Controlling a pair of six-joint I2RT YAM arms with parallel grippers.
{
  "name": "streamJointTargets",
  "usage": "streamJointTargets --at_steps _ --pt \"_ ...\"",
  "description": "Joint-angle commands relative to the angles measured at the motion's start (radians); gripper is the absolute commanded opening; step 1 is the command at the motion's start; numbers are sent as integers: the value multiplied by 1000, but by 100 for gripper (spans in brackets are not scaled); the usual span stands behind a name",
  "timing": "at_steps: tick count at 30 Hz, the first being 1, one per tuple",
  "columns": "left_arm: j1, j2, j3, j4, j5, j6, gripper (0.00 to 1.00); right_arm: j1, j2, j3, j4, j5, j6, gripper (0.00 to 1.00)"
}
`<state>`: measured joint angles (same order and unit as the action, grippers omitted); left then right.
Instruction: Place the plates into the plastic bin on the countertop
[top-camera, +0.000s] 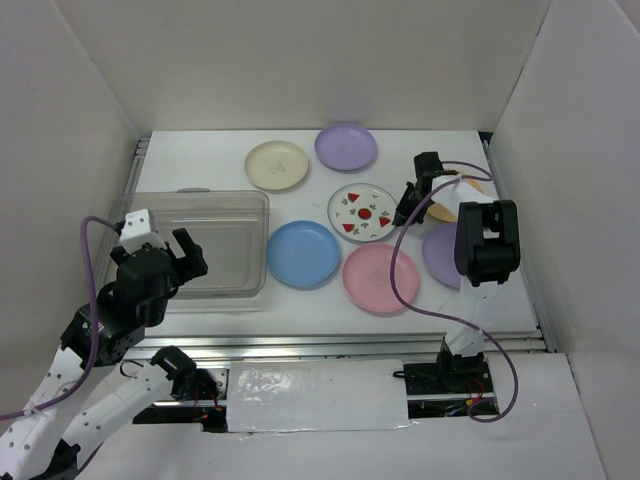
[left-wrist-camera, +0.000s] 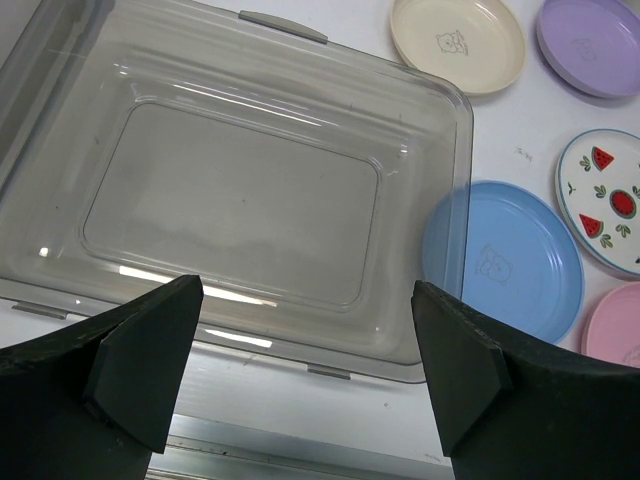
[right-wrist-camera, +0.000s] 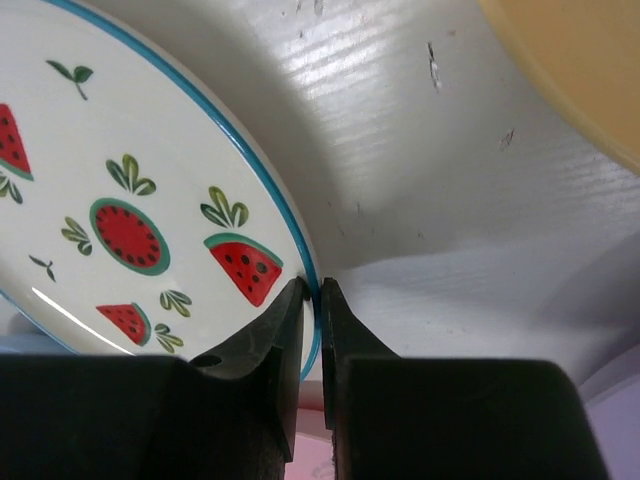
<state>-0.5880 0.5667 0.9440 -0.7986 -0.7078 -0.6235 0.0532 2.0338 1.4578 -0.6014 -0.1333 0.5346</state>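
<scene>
At the printed plate's (top-camera: 362, 213) right rim, the right gripper (right-wrist-camera: 312, 300) is pinched shut on the lip, one finger inside the dish and one outside. Can't tell if the plate has left the table (top-camera: 200, 150) yet. It's mid-table, well apart from the bin (left-wrist-camera: 462, 140) on the left. Left gripper (left-wrist-camera: 305, 300) hangs wide open over the bin's near edge, holding nothing.

Doing this step well, my read:
- The bite is shallow, lip only. Lift slowly and expect the plate to hang and swing.
- Get above the pink plate (top-camera: 380, 277) and blue plate (top-camera: 303, 253) before heading left. Blue lies just beside the bin wall, so go over it.
- Left gripper is over the drop zone. Back it off, or aim for the bin's far half.
- Lower close to the bin floor before letting go, since a high drop will likely bounce.
- Set it to one side, because the rest have to fit too.

Count:
- plates: 7
  - lilac x2: far lilac (top-camera: 346, 147) and right lilac (top-camera: 438, 258), the latter partly under the right arm
  - cream plate (top-camera: 277, 165)
  - orange plate (right-wrist-camera: 580, 70)
  - blue, pink, printed
- in bin: 0
- bins: 1
- grippers: 2
</scene>
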Motion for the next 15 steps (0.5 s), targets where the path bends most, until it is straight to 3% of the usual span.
streamJointTargets --at_steps 1,8,15 --pt "-3 9 6 39 -1 30 99 -9 -108 -75 77 0 24 0" --pt "-3 38 10 38 -2 30 99 -15 -375 -188 230 15 123 0" --pt "-1 41 10 32 -21 25 99 -26 -465 -189 278 -83 145 0"
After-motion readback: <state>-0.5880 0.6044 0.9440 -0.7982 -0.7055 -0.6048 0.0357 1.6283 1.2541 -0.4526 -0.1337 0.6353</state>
